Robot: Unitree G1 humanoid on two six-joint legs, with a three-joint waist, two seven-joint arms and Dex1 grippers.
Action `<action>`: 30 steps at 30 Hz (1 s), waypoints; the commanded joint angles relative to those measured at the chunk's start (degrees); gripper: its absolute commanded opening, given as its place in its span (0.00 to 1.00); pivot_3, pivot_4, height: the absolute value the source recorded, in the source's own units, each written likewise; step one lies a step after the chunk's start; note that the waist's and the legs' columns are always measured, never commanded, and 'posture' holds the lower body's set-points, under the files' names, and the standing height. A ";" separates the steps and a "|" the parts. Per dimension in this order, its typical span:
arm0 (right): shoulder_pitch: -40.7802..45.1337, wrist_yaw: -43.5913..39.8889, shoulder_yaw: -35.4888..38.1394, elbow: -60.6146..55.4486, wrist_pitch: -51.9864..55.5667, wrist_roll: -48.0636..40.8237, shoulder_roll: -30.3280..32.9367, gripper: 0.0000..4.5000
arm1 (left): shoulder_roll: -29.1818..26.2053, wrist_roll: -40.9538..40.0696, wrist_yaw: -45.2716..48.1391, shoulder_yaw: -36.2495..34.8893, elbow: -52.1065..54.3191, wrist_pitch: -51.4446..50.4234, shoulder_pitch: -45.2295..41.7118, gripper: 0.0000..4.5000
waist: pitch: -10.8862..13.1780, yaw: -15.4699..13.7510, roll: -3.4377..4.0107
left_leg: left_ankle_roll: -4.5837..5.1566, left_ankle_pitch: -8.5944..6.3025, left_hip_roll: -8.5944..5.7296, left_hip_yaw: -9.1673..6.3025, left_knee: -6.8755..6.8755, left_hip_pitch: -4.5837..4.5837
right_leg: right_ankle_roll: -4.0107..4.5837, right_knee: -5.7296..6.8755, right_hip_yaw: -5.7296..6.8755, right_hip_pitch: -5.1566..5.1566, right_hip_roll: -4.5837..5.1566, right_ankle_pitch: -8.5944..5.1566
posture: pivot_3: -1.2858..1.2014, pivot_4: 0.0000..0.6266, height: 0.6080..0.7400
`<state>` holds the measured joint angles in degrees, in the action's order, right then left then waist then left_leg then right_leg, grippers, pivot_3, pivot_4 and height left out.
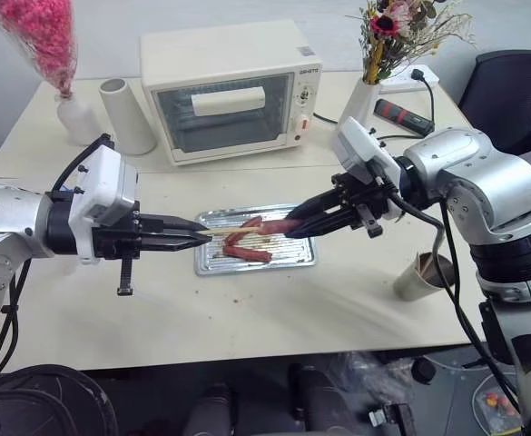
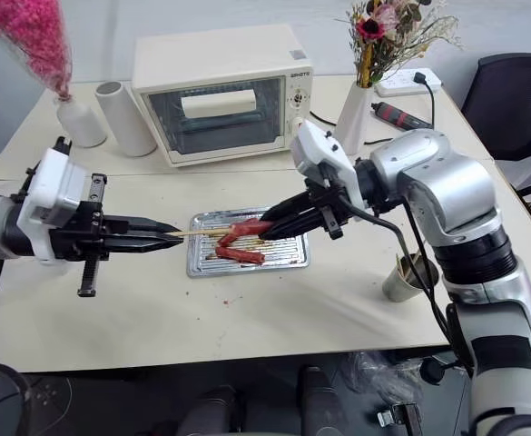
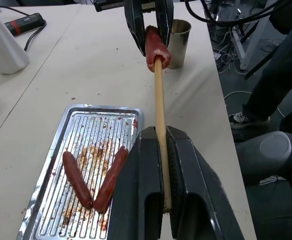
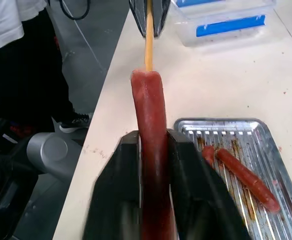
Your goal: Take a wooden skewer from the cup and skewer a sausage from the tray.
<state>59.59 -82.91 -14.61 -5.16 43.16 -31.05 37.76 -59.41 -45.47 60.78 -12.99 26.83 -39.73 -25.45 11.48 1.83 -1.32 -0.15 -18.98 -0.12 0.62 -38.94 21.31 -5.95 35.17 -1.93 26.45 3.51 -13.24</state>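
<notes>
On a pale table (image 1: 247, 309) with a small oven and flower vases at the back, the two arms meet above the tray (image 1: 212, 262). The left pincer (image 1: 197, 238) is clamped tight on the skewer (image 3: 160, 110), whose tip is already sunk into the end of the sausage (image 4: 151, 130) lying between the fingers of the right pincer (image 1: 294, 224), which sit close against it. The skewer is out of the cup (image 1: 421, 275) and the piercing has begun; the right pincer is now starting to open, while two more sausages (image 3: 93, 177) lie in the tray below both pincers.
</notes>
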 commanded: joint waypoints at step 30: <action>9.18 13.76 10.91 5.58 8.64 -4.81 -4.69 1.00 | 20.49 18.60 -44.92 -41.78 4.16 -8.00 35.44 0.00 | -0.01 -0.13 -0.01 | -0.07 -0.08 0.17 -0.06 -0.01 -0.05 | 0.08 -0.19 0.03 -0.02 0.17 -0.04 | 0.52 0.24 1.00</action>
<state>66.82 -68.93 -5.95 2.59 51.85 -34.21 33.01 -38.35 -28.55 16.68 -54.85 32.75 -49.22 10.55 11.47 1.69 -1.33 -0.23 -19.07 0.06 0.56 -38.94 21.26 -5.88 34.98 -1.89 26.43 3.70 -13.28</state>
